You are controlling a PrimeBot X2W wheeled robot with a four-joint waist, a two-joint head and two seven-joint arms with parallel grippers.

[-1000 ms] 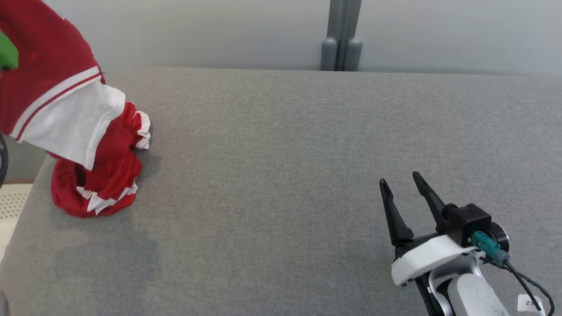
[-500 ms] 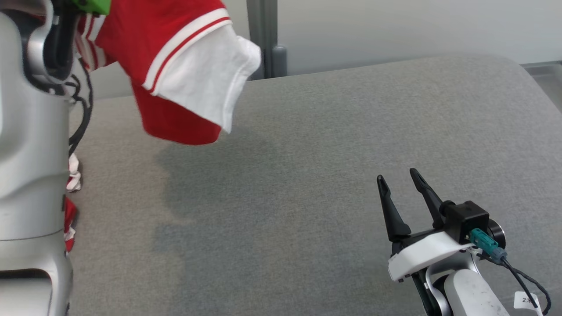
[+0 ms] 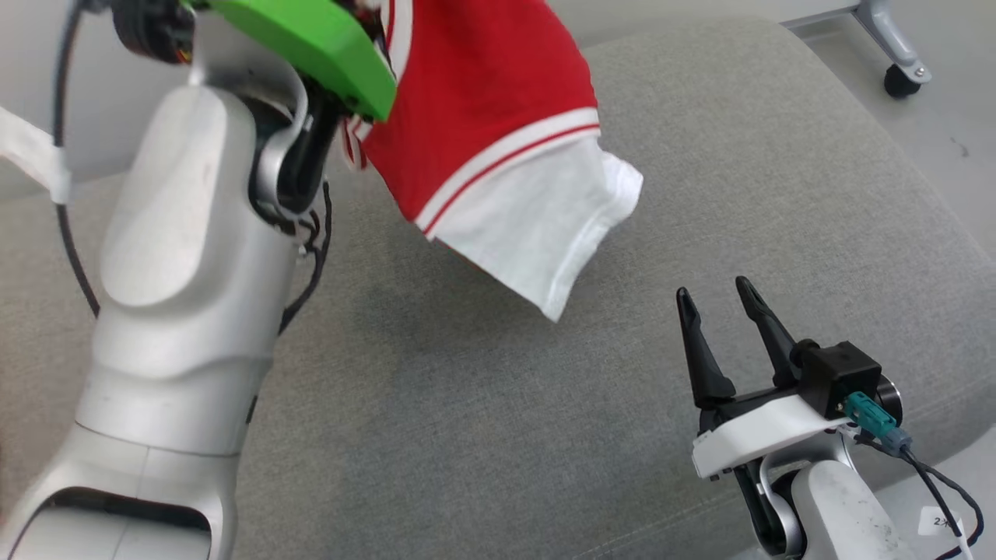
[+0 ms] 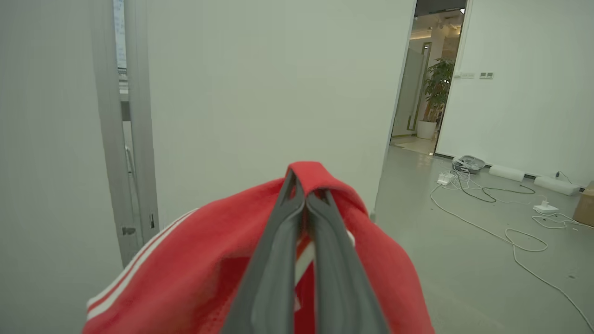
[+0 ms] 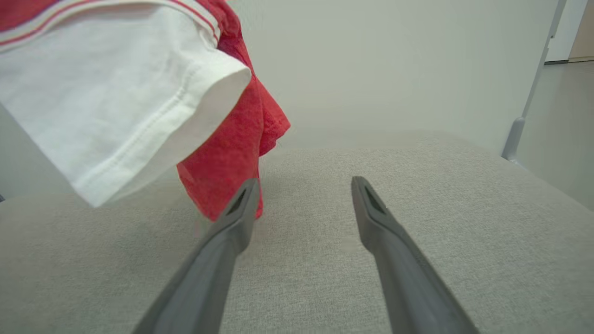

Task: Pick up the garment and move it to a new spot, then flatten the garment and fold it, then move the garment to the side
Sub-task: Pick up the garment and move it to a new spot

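Two fingers (image 4: 274,260) of the left gripper (image 4: 304,195) pinch the garment (image 3: 482,93) tight (clear in its wrist view; the head view shows the white sleeve (image 3: 537,225)). Right gripper (image 3: 712,289) gapes, empty.

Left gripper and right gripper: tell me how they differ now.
The left gripper has its jaws shut on the red-and-white fabric garment; the right gripper has its jaws open and holds nothing. The left gripper is up high, the right gripper low over the grey fabric cushion. Both have long dark jaws.

The red-and-white cloth garment (image 3: 482,101) is a matt, finely textured knit; the grey padded cushion (image 3: 739,179) is coarse woven fabric, also matt.
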